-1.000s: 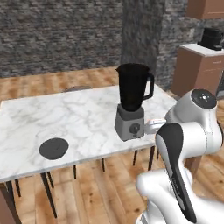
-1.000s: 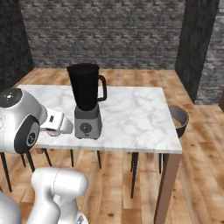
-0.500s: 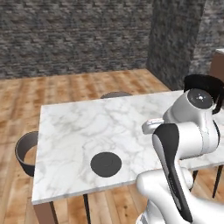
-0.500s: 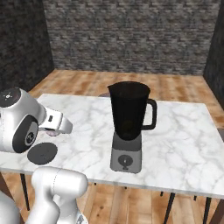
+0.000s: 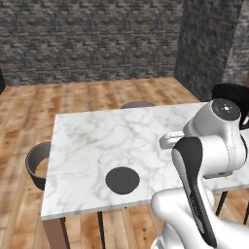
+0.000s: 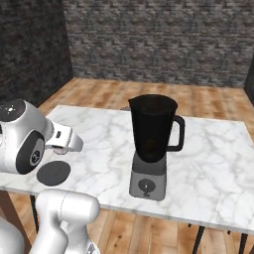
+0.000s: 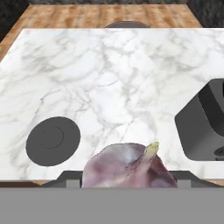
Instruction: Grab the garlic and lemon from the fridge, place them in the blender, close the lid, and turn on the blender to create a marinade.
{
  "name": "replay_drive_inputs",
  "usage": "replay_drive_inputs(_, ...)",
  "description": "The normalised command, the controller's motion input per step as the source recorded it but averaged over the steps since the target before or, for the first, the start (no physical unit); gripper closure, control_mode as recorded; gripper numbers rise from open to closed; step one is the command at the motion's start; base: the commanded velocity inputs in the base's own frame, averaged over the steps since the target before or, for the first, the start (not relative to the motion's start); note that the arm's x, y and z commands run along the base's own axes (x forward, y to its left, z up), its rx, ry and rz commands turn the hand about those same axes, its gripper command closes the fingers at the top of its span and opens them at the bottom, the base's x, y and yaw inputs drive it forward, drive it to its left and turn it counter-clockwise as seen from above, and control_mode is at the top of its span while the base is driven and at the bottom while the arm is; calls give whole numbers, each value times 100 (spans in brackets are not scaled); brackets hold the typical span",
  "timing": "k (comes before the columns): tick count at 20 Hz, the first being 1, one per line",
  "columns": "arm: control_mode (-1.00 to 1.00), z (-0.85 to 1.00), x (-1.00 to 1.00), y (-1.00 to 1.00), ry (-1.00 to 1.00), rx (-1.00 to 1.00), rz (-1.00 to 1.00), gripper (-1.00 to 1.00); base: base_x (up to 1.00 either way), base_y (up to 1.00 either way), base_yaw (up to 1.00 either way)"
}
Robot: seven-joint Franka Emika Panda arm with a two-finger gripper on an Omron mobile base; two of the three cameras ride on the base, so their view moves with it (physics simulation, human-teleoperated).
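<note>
The gripper [image 7: 127, 181] is closed on the garlic [image 7: 127, 166], held above the table's [image 5: 97, 141] near edge, ready for dropping in. The blender [image 6: 151, 144] stands open near that edge; its lid [image 5: 122, 180] lies aside near the same edge.

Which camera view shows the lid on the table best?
The left base view: the lid lies whole and unobstructed on the marble table. The hand view also shows it whole; so does the right base view.
</note>
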Motion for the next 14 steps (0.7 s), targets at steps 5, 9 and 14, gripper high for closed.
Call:
replay_drive_inputs(5, 100, 0, 0, 0, 0, 0, 0, 100, 3, 0, 0)
replay_drive_inputs(9, 100, 0, 0, 0, 0, 0, 0, 100, 5, 0, 0)
replay_drive_inputs(14, -100, 26, 16, -8, -6, 0, 0, 100, 0, 0, 0)
